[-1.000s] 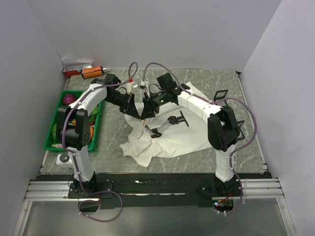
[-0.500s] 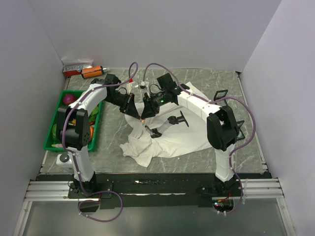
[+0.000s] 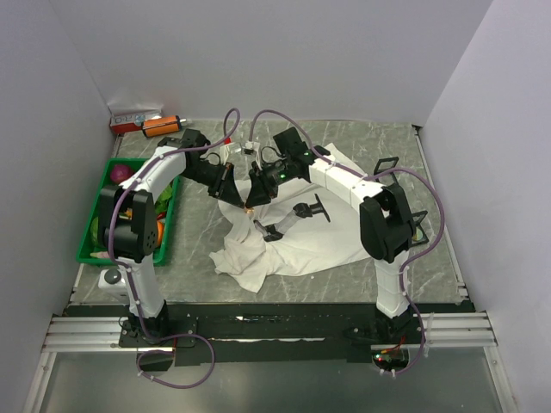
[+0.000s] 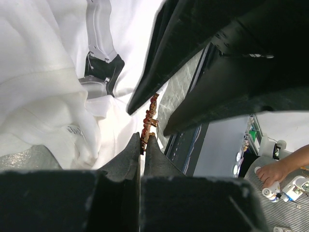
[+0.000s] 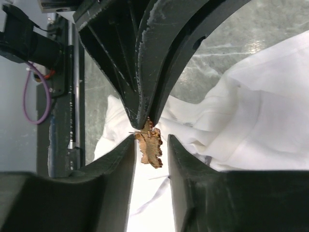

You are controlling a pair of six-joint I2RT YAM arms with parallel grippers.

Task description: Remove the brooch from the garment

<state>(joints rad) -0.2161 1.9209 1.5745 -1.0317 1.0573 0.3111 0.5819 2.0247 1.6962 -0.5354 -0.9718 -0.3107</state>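
Note:
The brooch (image 5: 150,144) is a tiny gold leaf-shaped trinket, also visible as a small orange speck (image 3: 249,209) over the white garment (image 3: 301,241). My left gripper (image 4: 144,140) is shut on the brooch's (image 4: 148,121) upper end, its tips coming down from above in the right wrist view. My right gripper (image 5: 150,140) is open with one finger on each side of the brooch. Its left finger is almost touching the pin, and a gap remains on the right. Both grippers meet tip to tip above the garment's (image 5: 251,106) left part.
A green crate (image 3: 103,232) of fruit and vegetables stands at the left. An orange-and-black cylinder (image 3: 159,126) and a small box (image 3: 133,114) lie at the back left. A black fixture (image 3: 310,209) rests on the garment. A person's hand (image 4: 273,171) shows beyond the table.
The right gripper has narrowed slightly, closer round the brooch. The left gripper has stayed put, still pinching the brooch.

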